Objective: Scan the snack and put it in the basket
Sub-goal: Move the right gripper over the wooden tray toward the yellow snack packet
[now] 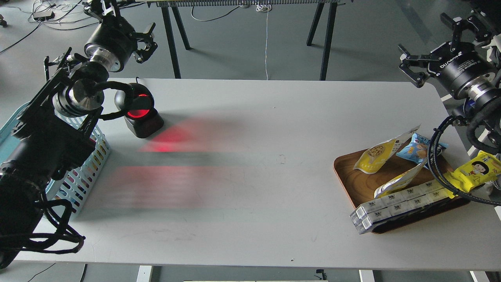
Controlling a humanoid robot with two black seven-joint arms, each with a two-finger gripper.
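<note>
The snack (376, 155), a flat pouch with a yellow lower part, a bean picture and a white top, leans on the brown wooden tray (352, 178) at the table's right. A similar pouch (399, 181) lies just in front of it. The light blue slotted basket (87, 172) stands at the left table edge, largely hidden by my left arm. My left gripper (150, 39) hangs open and empty above the far left corner, over the scanner (139, 111). At the far right, well above the tray, my right gripper (404, 58) is also open and empty.
The black scanner glows red and casts red light across the table's middle. The tray also bears a small blue packet (415, 149), a long yellow pack with a cartoon face (479, 169) and a row of white cartons (399, 205). A black cable loop (432, 160) from my right arm hangs over the tray.
</note>
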